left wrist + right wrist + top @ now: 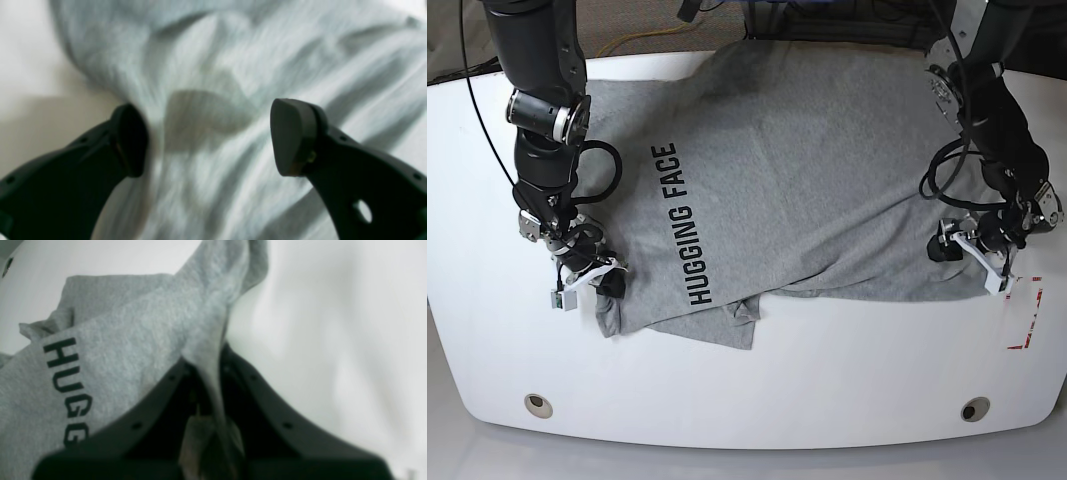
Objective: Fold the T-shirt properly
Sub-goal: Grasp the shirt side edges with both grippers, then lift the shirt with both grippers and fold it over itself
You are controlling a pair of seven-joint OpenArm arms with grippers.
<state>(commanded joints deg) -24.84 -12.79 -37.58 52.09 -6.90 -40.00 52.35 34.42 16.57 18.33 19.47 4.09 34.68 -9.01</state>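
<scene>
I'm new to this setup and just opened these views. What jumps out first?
The grey T-shirt spread over the white table, its black "HUGGING FACE" lettering running sideways, with a crumpled fold at its near edge. In the base view's left, the right gripper is shut on a pinch of the cloth near the shirt's corner. The left gripper hangs open over the wrinkled fabric at the other side.

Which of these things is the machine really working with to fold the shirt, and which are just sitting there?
Part of the job:
- T-shirt
- right tool, shut on the shirt's edge
- left tool, open over the cloth

Just there:
- white table
- red marks at the table's edge
- cables behind the table
</scene>
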